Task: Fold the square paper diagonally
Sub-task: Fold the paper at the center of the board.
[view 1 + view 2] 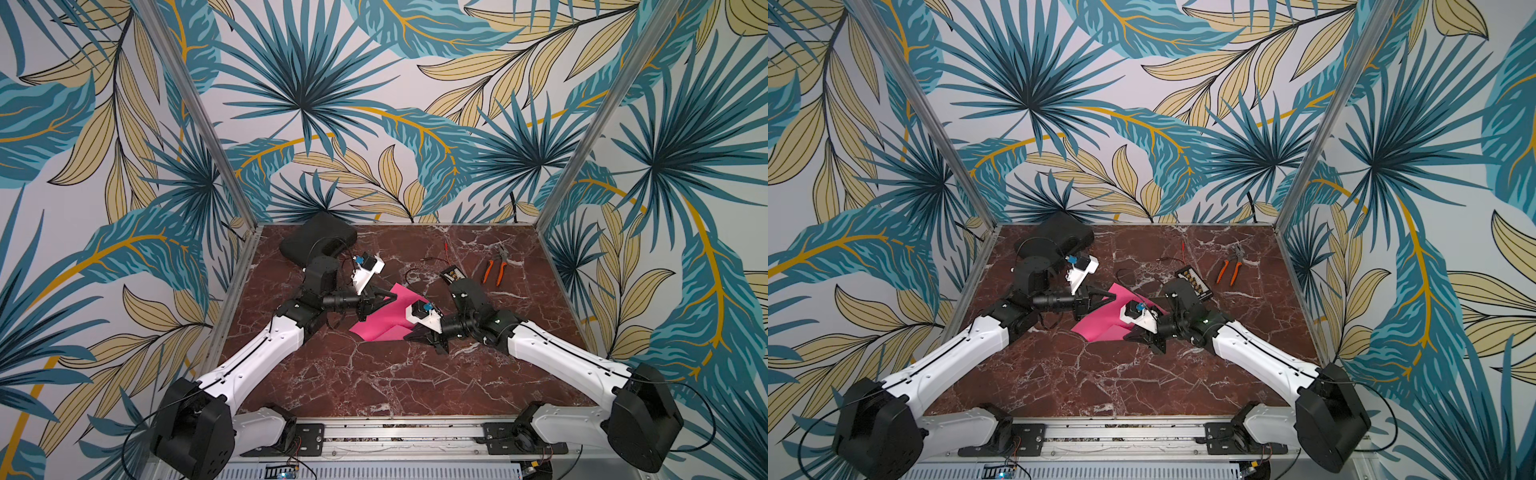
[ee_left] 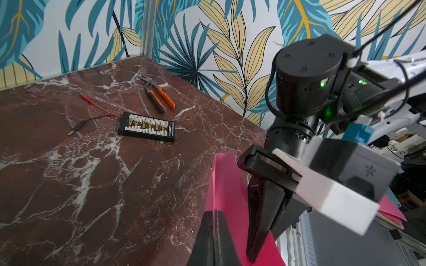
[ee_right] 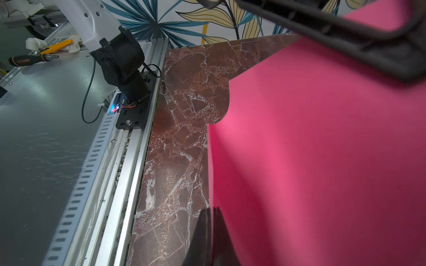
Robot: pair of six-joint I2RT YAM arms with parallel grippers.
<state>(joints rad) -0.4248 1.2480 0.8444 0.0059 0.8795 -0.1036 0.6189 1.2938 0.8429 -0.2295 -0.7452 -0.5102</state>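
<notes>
— Rail [image 1: 399, 434] nearest; where is the square paper [image 1: 380, 320]?
— Mid-table [image 1: 374, 386]. The left gripper [image 2: 215, 222] clamps its far-left edge, the right gripper [image 3: 211, 221] pinches its near-right edge. Pliers [image 1: 494, 266] lie far right, apart.

White shells on the left arm [image 1: 266, 353] and right arm [image 1: 552, 349], bulky black joint housings [image 1: 195, 424], thin black cables [image 2: 266, 92] alongside. Black right gripper [image 2: 252, 258], tapering to a point. White camera mount [image 2: 334, 198], blue connector [image 2: 359, 132]. Green lights [image 2: 323, 84] on a round, screw-dotted black joint [image 2: 304, 76]. Flat black base plates [image 1: 305, 436] with bolts.
</notes>
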